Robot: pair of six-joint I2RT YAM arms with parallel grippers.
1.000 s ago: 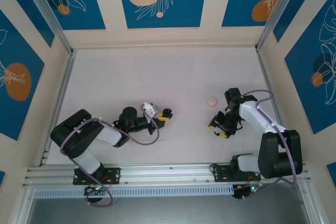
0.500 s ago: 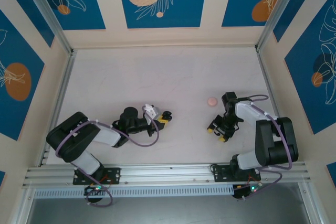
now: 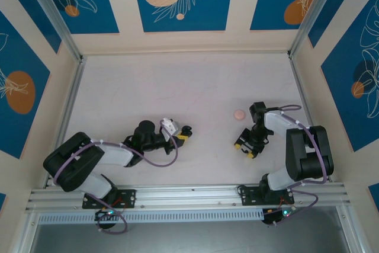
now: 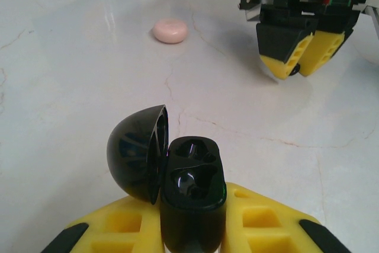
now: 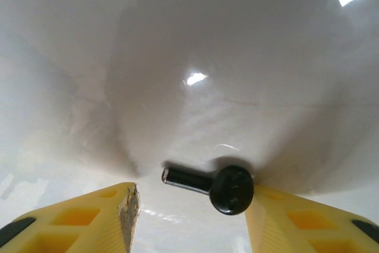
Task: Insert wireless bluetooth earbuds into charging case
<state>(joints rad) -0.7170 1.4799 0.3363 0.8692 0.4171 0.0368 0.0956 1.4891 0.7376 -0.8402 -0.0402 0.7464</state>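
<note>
The black charging case (image 4: 192, 197) stands upright between the yellow fingers of my left gripper (image 4: 192, 232), which is shut on it. Its domed lid (image 4: 135, 153) hangs open to the left, and both sockets look dark and glossy. From above, the left gripper (image 3: 182, 133) sits left of the table's middle. A black stemmed earbud (image 5: 230, 189) lies flat on the table with its stem pointing left. My right gripper (image 5: 189, 220) is open around it, low over the table, and the earbud's round head is right beside the right finger (image 5: 278, 220). The right gripper (image 3: 244, 148) points down.
A closed pale pink round case (image 3: 238, 114) lies on the table just behind the right gripper, and it appears again as the pink case (image 4: 170, 30) in the left wrist view. The right gripper (image 4: 296, 57) hangs to its right there. Walls enclose the white table.
The right arm has brought its gripper down, low over the earbud. The left arm's elbow has moved left while its gripper kept the case in place.
</note>
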